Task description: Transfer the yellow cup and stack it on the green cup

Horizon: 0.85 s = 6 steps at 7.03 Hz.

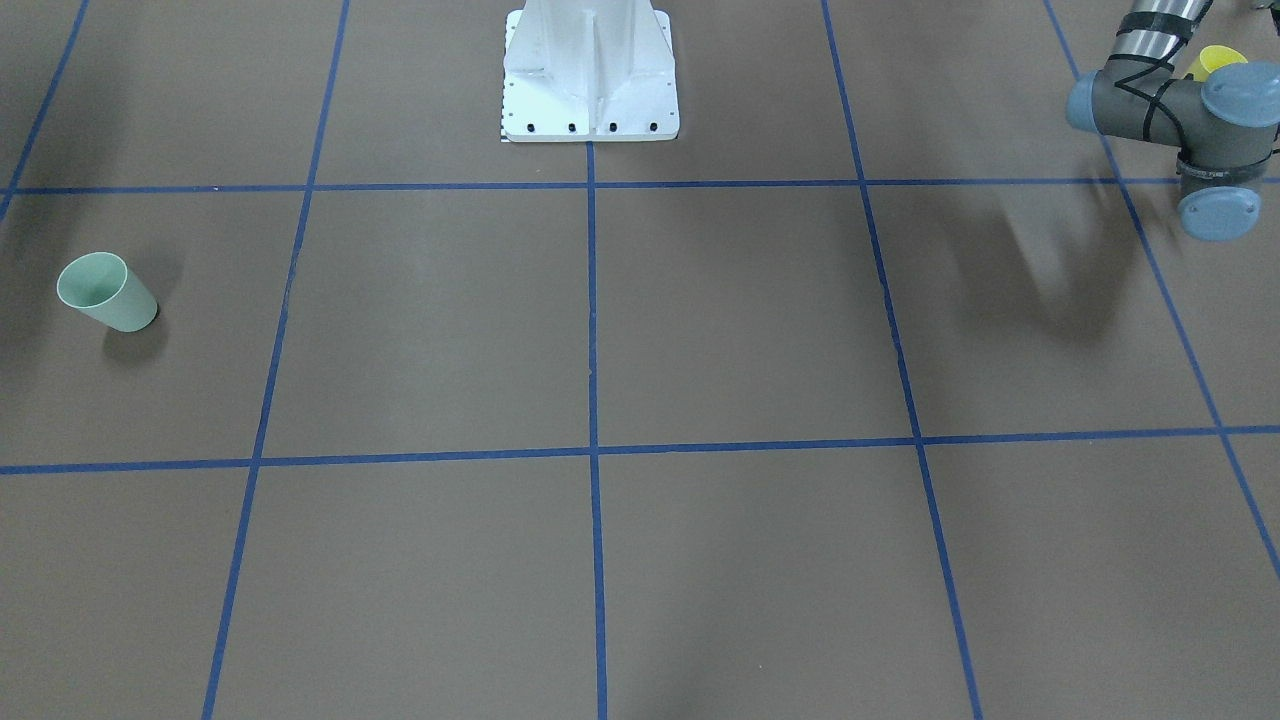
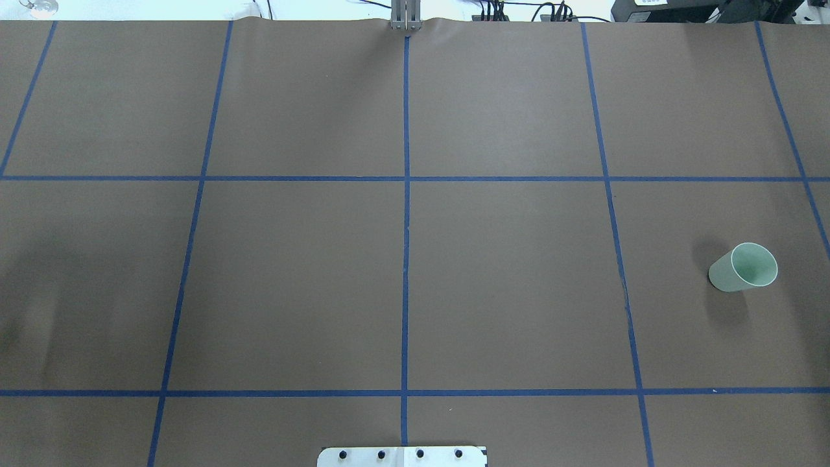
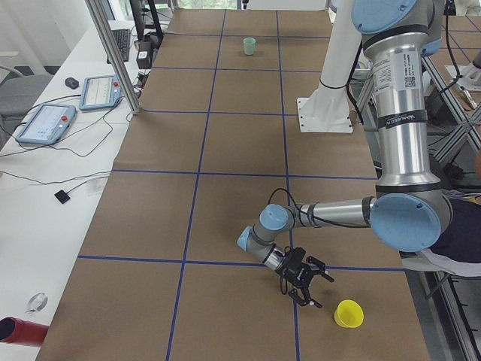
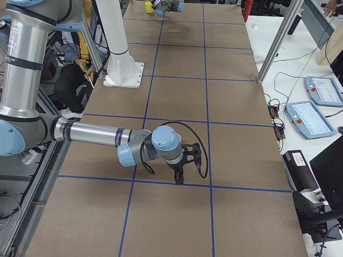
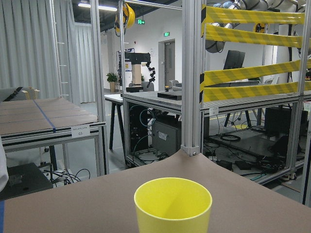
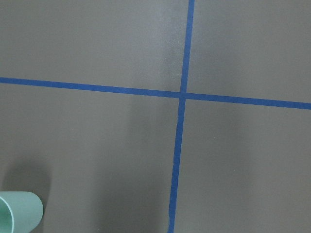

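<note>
Facing me, the green cup (image 1: 108, 292) stands upright on the table (image 1: 700, 330) at 9 o'clock. The yellow cup (image 1: 1215, 60) peeks out at 1 o'clock, mostly hidden behind my left arm (image 1: 1170, 105). Neither tool shows here.

From overhead, the green cup (image 2: 744, 266) stands alone at 3 o'clock.

From the left end, my left gripper (image 3: 319, 289) hangs low over the table. The yellow cup (image 3: 349, 313) sits just beside it at 4 o'clock, not touching. That tool is open. The green cup (image 3: 249, 46) is far off at 12 o'clock.

From the right end, my right gripper (image 4: 179, 179) points down near a tape line (image 4: 241, 188); it is open too. The yellow cup (image 4: 148, 7) is at 11 o'clock.

My left wrist camera has the yellow cup (image 5: 173, 204) upright at 6 o'clock.

My right wrist camera has the green cup (image 6: 19, 213) at 7 o'clock.
</note>
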Tool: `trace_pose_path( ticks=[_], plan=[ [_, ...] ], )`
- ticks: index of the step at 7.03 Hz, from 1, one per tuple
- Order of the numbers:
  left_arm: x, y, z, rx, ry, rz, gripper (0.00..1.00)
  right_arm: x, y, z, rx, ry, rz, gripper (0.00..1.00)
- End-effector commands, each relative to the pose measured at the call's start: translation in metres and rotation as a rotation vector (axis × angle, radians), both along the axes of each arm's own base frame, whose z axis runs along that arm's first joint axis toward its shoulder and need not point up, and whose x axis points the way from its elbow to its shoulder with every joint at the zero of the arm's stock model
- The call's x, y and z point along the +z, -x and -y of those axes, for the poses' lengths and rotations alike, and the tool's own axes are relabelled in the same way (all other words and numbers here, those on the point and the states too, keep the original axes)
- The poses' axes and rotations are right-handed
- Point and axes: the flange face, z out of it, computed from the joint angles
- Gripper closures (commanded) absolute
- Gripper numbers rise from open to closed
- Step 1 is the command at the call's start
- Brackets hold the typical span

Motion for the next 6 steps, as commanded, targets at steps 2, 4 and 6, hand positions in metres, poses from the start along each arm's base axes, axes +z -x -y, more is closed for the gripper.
trace_pose_path(
  ticks=[2, 4, 6],
  plan=[
    [0.023, -0.006, -0.006, 0.021, -0.011, -0.020, 0.00, 0.010, 0.000, -0.002, 0.001, -0.006, 0.001, 0.00],
    [0.046, 0.001, -0.015, 0.029, 0.001, -0.018, 0.00, 0.011, 0.000, -0.001, 0.003, -0.005, 0.001, 0.00],
    [0.051, 0.004, -0.020, 0.019, 0.017, -0.016, 0.00, 0.011, 0.000, -0.001, 0.004, -0.004, 0.002, 0.00]
  ],
)
